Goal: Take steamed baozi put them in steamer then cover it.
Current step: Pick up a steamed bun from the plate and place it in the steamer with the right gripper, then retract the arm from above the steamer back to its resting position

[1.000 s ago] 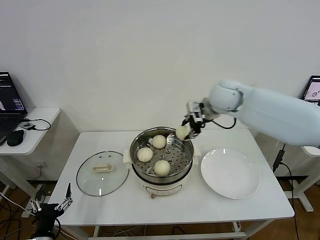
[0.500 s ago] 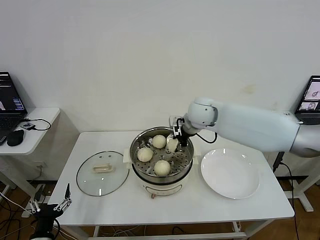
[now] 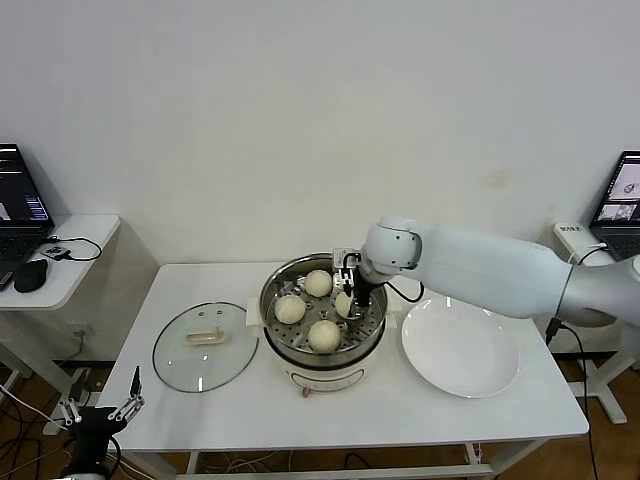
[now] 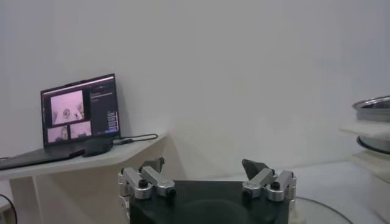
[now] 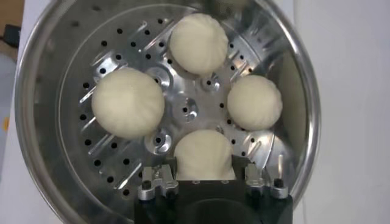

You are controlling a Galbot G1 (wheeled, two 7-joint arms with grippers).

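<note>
Four small cream-white baozi sat inside the round stainless-steel steamer (image 3: pixel 323 310) at the middle of the long white table (image 3: pixel 340 410), which was the largest thing in the head view and was in plain sight at its near edge above cables. Next in size, the white right arm reached in from the right, its far end cut off by the frame. Its shell and wrist hid part of the steamer's far rim.

The flat white plate (image 3: pixel 460 346) lay just beside the steamer on the right, bare. The round clear glass cover (image 3: pixel 205 346) with its cream oblong handle lay flat on the table just left of the steamer, apart from it.

Over the perforated tray, three baozi (image 5: pixel 128 101) lay free. The fourth baozi (image 5: pixel 202 154) sat between the fingers of the right gripper (image 5: pixel 204 180) down on the tray, the jaws close against its sides. The gripper body covered that bun's near part, so it was hard to say whether the fingers pressed it or had just slackened; it looked held.

The left gripper (image 4: pixel 207 178) hung low off the table's left front corner, its two dark fingers spread wide with nothing between them. A side table with an open laptop (image 4: pixel 78 117) stood behind it.
</note>
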